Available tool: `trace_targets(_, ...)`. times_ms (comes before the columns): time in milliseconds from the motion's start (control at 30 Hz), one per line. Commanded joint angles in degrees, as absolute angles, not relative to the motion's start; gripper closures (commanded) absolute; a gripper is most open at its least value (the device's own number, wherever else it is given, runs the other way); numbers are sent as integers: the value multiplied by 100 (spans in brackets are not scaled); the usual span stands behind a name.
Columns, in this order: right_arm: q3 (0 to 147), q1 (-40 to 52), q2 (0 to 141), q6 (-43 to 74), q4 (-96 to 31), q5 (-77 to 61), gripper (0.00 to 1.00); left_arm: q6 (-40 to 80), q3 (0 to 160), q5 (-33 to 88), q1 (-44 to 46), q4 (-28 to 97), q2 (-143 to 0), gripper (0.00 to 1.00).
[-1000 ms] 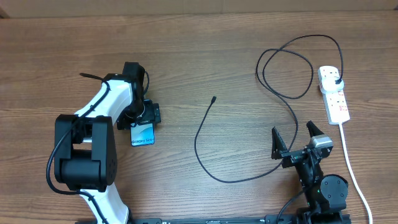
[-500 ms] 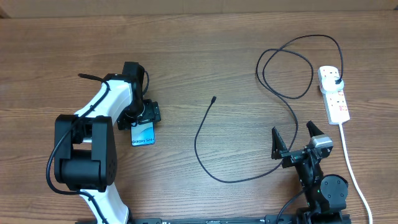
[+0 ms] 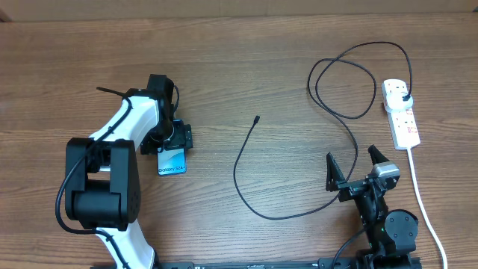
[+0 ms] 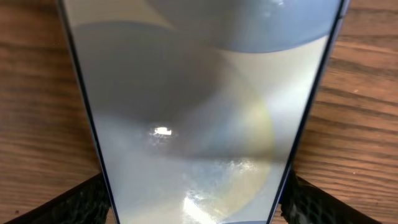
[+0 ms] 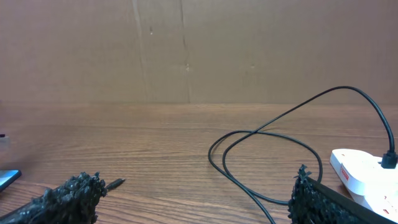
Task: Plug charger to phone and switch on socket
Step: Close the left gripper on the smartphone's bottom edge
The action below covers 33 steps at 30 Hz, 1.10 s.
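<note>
The phone (image 3: 172, 162) lies flat on the table with its light blue screen up. My left gripper (image 3: 169, 139) is over its far end, and in the left wrist view the phone (image 4: 199, 93) fills the frame between both fingers (image 4: 193, 202), which are open beside its edges. The charger cable (image 3: 237, 172) curves across the table. Its connector tip (image 3: 257, 118) lies free, right of the phone. Its black plug (image 3: 404, 97) sits in the white socket strip (image 3: 403, 119). My right gripper (image 3: 352, 170) is open and empty, near the front edge. The tip (image 5: 115, 182) and the strip (image 5: 357, 171) also show in the right wrist view.
The cable makes loops (image 3: 343, 86) left of the strip, also seen in the right wrist view (image 5: 267, 137). The strip's white cord (image 3: 423, 202) runs to the front edge past my right arm. A cardboard wall (image 5: 186, 50) stands behind the table.
</note>
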State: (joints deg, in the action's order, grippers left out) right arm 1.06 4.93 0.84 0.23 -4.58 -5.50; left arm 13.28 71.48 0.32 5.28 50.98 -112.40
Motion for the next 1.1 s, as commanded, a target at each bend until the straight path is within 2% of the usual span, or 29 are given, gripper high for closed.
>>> trace_targets(0, 47, 519, 34, 12, -440, -475, 0, 895, 6914, 386, 567, 4884, -11520, 9)
trace_targets(400, 47, 519, 34, 12, -440, -475, 0, 923, 6914, 362, 565, 4689, -11520, 6)
trace_targets(1067, 47, 519, 34, 12, -438, -475, 0, 1094, 6914, 405, 565, 4807, -11804, 16)
